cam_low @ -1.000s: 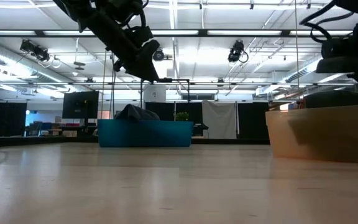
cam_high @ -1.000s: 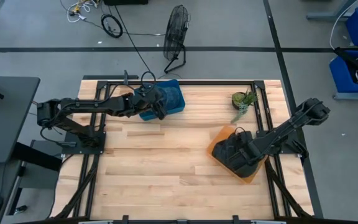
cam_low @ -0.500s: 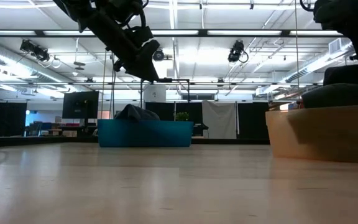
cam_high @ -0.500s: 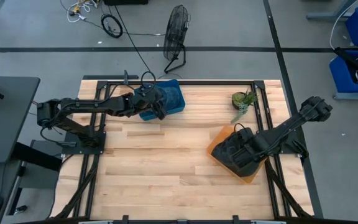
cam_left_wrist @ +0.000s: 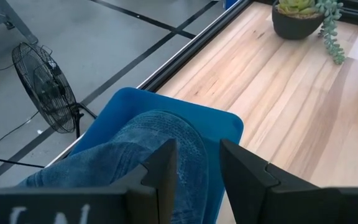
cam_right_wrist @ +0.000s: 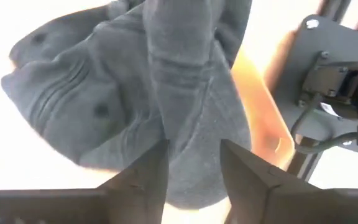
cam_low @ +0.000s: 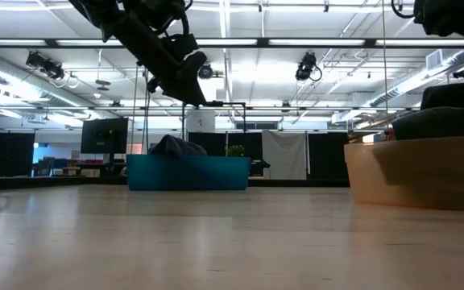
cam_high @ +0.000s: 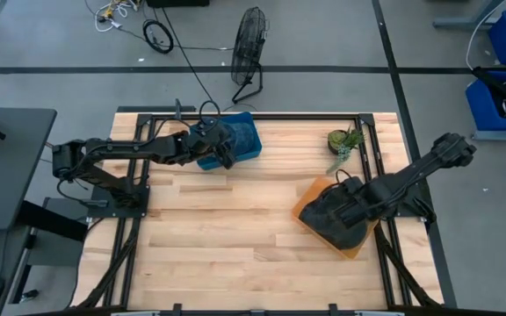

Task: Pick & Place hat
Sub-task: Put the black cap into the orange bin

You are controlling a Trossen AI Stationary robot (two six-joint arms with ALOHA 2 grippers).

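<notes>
Rising off the dark grey fabric hat [cam_high: 330, 215] in the orange box [cam_high: 307, 207] at lower right, the right gripper [cam_right_wrist: 192, 163] stands parted (empty); left gripper [cam_left_wrist: 197, 163], parted, hovers over the denim hat [cam_left_wrist: 148, 140] in the blue bin [cam_high: 251, 139], upper centre.

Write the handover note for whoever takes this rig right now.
Left end effector: open, hovering over the denim hat that lies in the blue bin.
Right end effector: open, just above the grey hat lying in the orange bin; nothing held.
Done: both hats sit in bins.
Left: judging by this, only pulling both arms back; check first whether more hats are due.
</notes>
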